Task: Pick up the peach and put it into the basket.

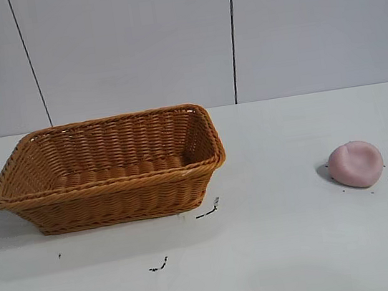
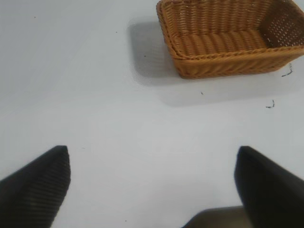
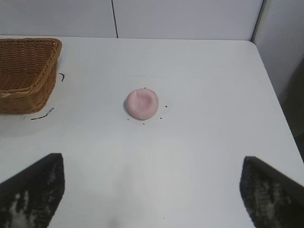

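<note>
The pale pink peach (image 1: 356, 164) lies on the white table at the right; it also shows in the right wrist view (image 3: 142, 104), well ahead of my right gripper (image 3: 153, 164). That gripper is open and empty, its fingers spread wide above bare table. The orange-brown wicker basket (image 1: 106, 190) stands at the left, empty; its rim shows in the left wrist view (image 2: 223, 53) and one corner in the right wrist view (image 3: 28, 71). My left gripper (image 2: 152, 154) is open and empty, well short of the basket. Neither arm shows in the exterior view.
Small dark marks lie on the table near the basket's front corner (image 1: 208, 210) and further forward (image 1: 159, 266). Dark specks surround the peach. The table's edge (image 3: 278, 102) runs well to the right of the peach in the right wrist view. A grey panelled wall stands behind.
</note>
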Controlling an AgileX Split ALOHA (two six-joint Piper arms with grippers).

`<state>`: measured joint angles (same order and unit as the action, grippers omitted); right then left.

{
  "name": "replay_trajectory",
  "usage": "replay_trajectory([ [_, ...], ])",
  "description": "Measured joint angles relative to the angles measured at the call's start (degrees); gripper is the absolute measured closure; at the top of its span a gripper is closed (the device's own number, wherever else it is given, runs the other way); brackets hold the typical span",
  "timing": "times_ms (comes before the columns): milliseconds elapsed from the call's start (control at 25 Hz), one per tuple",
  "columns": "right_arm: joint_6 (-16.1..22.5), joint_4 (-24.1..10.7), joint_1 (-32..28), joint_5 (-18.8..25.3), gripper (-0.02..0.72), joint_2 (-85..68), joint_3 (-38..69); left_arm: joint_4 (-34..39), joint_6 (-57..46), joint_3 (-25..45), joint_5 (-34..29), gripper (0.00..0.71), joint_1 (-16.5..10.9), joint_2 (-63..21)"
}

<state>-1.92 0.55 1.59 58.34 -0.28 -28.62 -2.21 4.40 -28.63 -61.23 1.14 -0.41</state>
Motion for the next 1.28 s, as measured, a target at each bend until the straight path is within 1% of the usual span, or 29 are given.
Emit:
replay_trajectory([
  [480, 0.0, 0.0, 0.0, 0.06, 0.014, 0.1, 0.0, 0.0, 0.0, 0.0, 0.0, 0.018, 0.0, 0.0],
  [600, 0.0, -0.25, 0.0, -0.13, 0.014, 4.52, -0.85, 0.0, 0.0, 0.0, 0.0, 0.018, 0.0, 0.0],
  [760, 0.0, -0.95, 0.0, -1.83, 0.014, 18.02, -4.65, 0.0, 0.0, 0.0, 0.0, 0.018, 0.0, 0.0],
  [1000, -0.06, -2.04, 0.0, -7.05, 0.014, 43.57, -11.59, 0.0, 0.0, 0.0, 0.0, 0.018, 0.0, 0.0],
  [1120, -0.26, -2.85, 0.0, -8.39, 0.014, 58.07, -15.86, 0.0, 0.0, 0.0, 0.0, 0.018, 0.0, 0.0],
  [1200, -0.38, -2.51, 0.0, -8.59, 0.014, 66.97, -19.6, 0.0, 0.0, 0.0, 0.0, 0.018, 0.0, 0.0],
  [1280, -1.47, -1.39, 0.0, -8.89, 0.014, 74.68, -24.33, 0.0, 0.0, 0.0, 0.0, 0.018, 0.0, 0.0],
])
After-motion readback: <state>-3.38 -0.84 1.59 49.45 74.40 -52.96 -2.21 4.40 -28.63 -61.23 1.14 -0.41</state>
